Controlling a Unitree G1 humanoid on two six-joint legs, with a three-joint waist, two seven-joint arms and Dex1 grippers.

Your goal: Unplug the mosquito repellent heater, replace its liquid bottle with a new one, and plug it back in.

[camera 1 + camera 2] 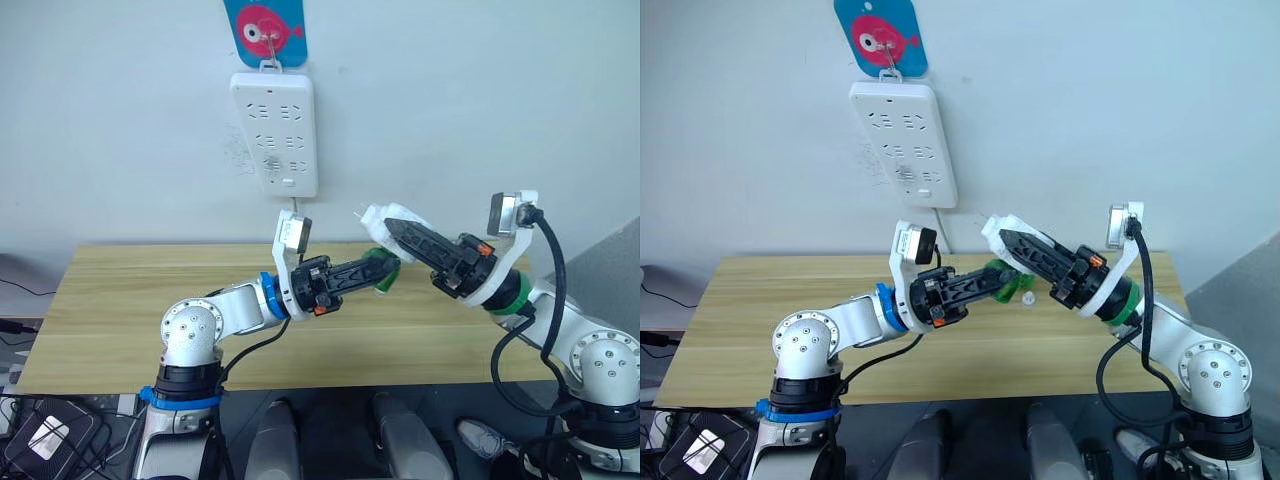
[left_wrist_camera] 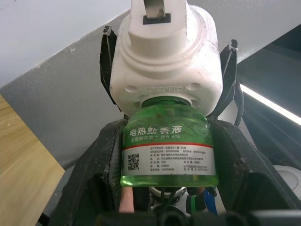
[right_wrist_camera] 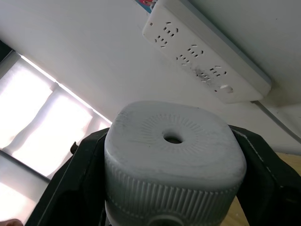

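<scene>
The left gripper (image 1: 372,269) is nearest, its black fingers closed on the green liquid bottle (image 2: 168,151), which hangs in the air above the middle of the tabletop (image 1: 140,300), toward its back edge. The bottle's neck meets the underside of the mosquito repellent heater (image 3: 173,165), and the right gripper (image 1: 1012,243) is clamped around that white body, its prong end pointing up toward the power strip (image 1: 274,132) on the wall. The heater is unplugged and held off the table between the two arms. Whether the bottle is being unscrewed or threaded in is hard to tell; it appears seated, with only a thin dark seam at the collar. To do this step well, the right arm should hold the heater still while the left turns the bottle squarely about its own axis, keeping the neck aligned so the threads do not bind and the grip does not slip on the smooth label.
</scene>
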